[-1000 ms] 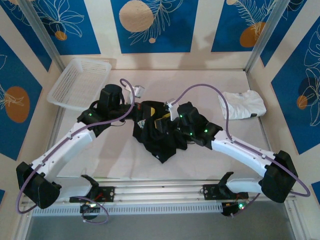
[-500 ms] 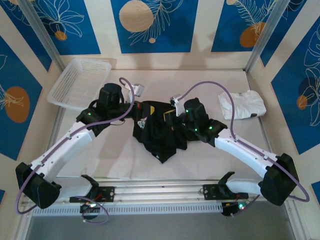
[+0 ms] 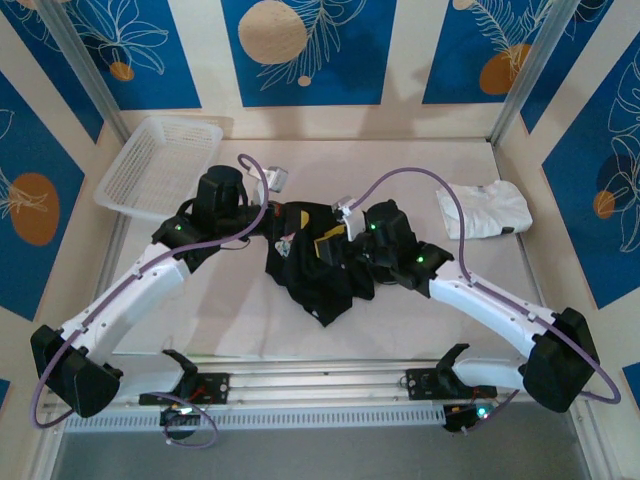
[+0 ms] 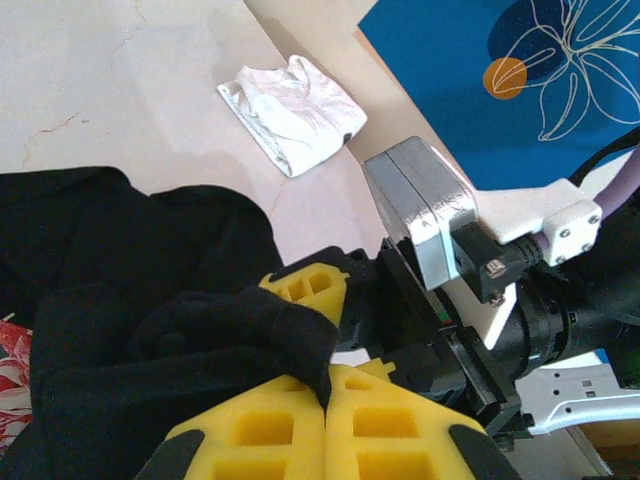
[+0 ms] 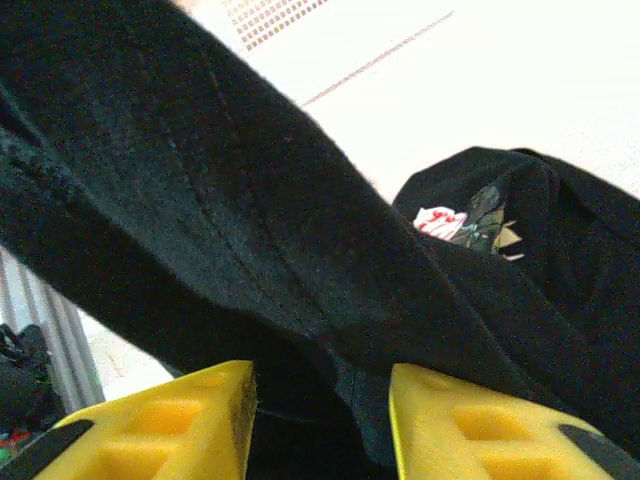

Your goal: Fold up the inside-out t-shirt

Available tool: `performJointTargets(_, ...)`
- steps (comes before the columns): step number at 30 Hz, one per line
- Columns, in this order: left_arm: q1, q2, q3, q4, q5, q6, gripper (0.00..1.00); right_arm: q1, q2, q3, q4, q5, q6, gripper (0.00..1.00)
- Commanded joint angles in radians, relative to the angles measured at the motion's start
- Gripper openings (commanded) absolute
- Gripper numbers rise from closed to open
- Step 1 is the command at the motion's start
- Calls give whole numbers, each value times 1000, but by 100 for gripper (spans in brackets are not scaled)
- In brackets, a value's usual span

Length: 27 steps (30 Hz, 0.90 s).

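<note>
**Pinched on one side, hanging over mid-table**

Seen from above between the two wrists: the inside-out t-shirt (image 3: 315, 272), a crumpled black cloth hanging over the middle of the table (image 3: 330, 165), narrowing to a point toward the near edge. Matte, soft and deeply creased, with no sleeve or collar to be told apart. Only slivers of the floral print (image 5: 440, 220) peeking out of the folds, red and white against the black.

Clamped fast on a thin fold at the shirt's left side by the left gripper (image 4: 327, 400), yellow pads pressed together and cloth squeezed up between them. Straddled on the right side by the right gripper (image 5: 320, 395), jaws standing apart, with a broad black fold draped across the gap. Hard to tell whether pressed by either pad.

Well apart, near the table's right edge: a white folded garment (image 3: 487, 210). At the far left corner: a white mesh basket (image 3: 160, 165).
</note>
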<state>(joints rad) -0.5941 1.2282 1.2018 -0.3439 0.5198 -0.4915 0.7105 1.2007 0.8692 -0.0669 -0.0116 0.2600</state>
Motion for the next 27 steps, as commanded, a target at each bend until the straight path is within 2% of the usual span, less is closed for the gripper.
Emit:
performJointTargets(1, -7, -12, 22, 32, 27, -1, 0, 1, 48, 28, 4, 47, -14, 45)
performJointTargets(4, -7, -12, 19, 33, 32, -4, 0, 1, 82, 40, 9, 84, -11, 45)
performJointTargets(6, -6, -12, 19, 30, 28, -3, 0, 1, 96, 49, 5, 118, -14, 40)
performJointTargets(11, -6, -18, 27, 9, -17, 13, 0, -19, 69, 35, 0, 94, -18, 13)
performJointTargets(15, -3, -17, 28, 7, -57, 17, 0, -47, 23, 25, -3, 10, 1, 0)
performJointTargets(27, -3, 29, 48, -44, -244, 74, 0, -155, -100, 26, 36, -442, 168, 0)
